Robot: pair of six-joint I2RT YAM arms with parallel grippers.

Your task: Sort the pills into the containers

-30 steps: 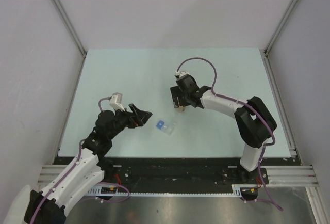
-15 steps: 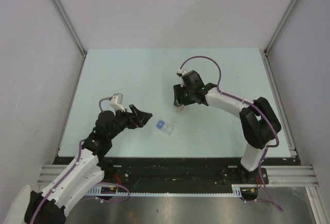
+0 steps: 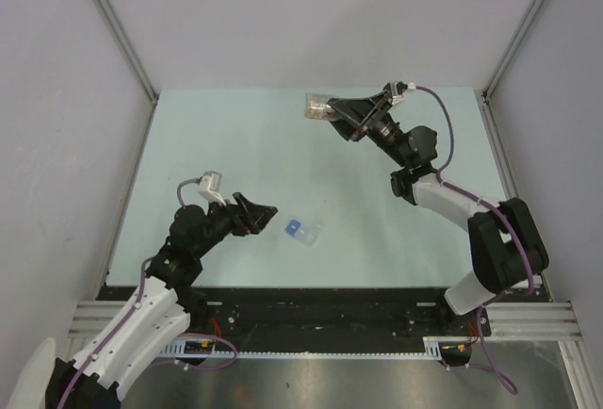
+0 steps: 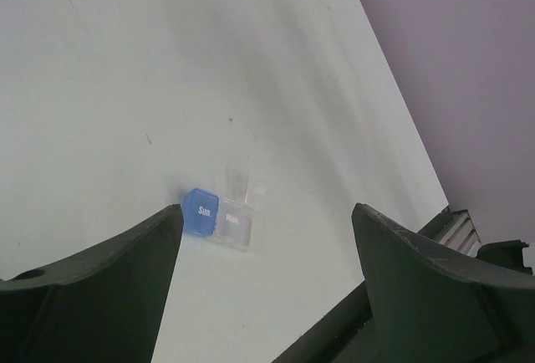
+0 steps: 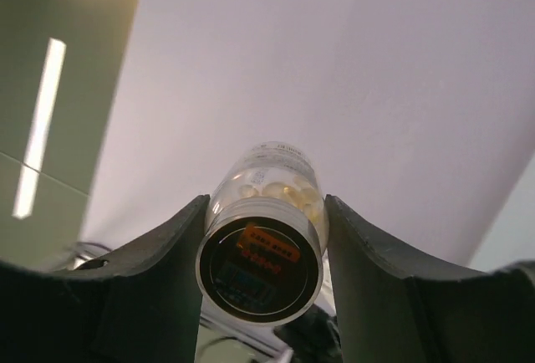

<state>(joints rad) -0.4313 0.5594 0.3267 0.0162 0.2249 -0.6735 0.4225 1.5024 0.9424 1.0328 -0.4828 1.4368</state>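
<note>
My right gripper [image 3: 332, 110] is shut on the stubby round jar [image 3: 317, 106] and holds it high over the far part of the table, lying sideways. In the right wrist view the jar [image 5: 261, 246] sits between both fingers, its dark lid toward the camera, with pale tan pills [image 5: 288, 191] inside. A small two-cell pill box [image 3: 303, 231] lies on the table, one cell with a blue lid marked "Sun.", the other clear. It also shows in the left wrist view [image 4: 222, 217]. My left gripper [image 3: 268, 210] is open and empty just left of the box, its jaws wide apart [image 4: 267, 212].
The pale green table top [image 3: 236, 145] is walled by grey panels at the back and both sides. The metal rail [image 3: 320, 319] with the arm bases runs along the near edge.
My right arm has lifted the jar from the table's middle, swung it up and toward the back, and tipped it sideways. The left arm and the pill box have not moved.
</note>
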